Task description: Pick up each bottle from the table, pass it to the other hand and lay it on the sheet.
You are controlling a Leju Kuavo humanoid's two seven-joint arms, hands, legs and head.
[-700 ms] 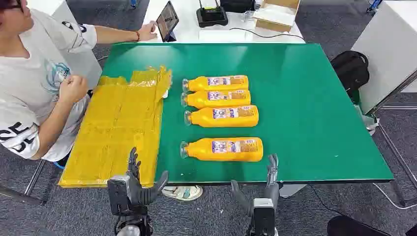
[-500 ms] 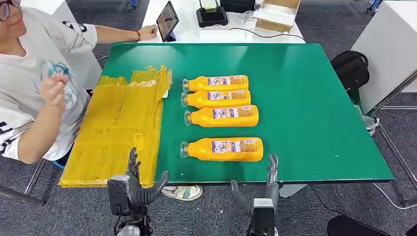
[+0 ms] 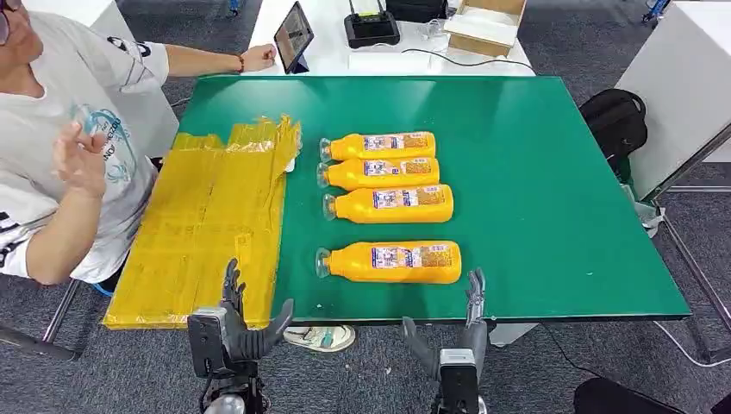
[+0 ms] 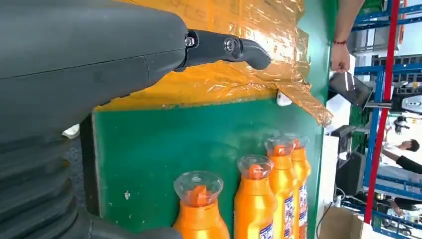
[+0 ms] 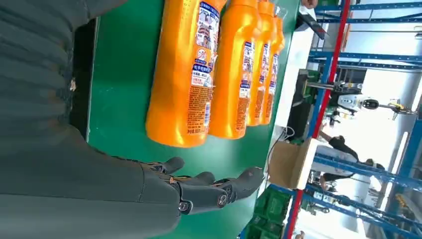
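Several orange bottles lie on their sides on the green table (image 3: 534, 172), clear caps pointing left. The nearest bottle (image 3: 390, 261) (image 5: 185, 74) lies apart from a row of three behind it (image 3: 386, 174). A crinkled yellow sheet (image 3: 207, 220) (image 4: 234, 64) covers the table's left edge. My left hand (image 3: 234, 323) is held open above the table's front edge, near the sheet's corner. My right hand (image 3: 457, 341) (image 5: 199, 186) is open too, just above the front edge, near the nearest bottle's base. Neither hand touches a bottle.
A person in a white shirt (image 3: 60, 147) sits at the left beside the sheet, one hand raised, the other by a tablet (image 3: 293, 36). A white desk with a box (image 3: 487, 26) stands behind. A black bag (image 3: 616, 121) lies at the right.
The person's near hand has lifted and moved left, away from the sheet. My hands and the bottles have hardly moved.
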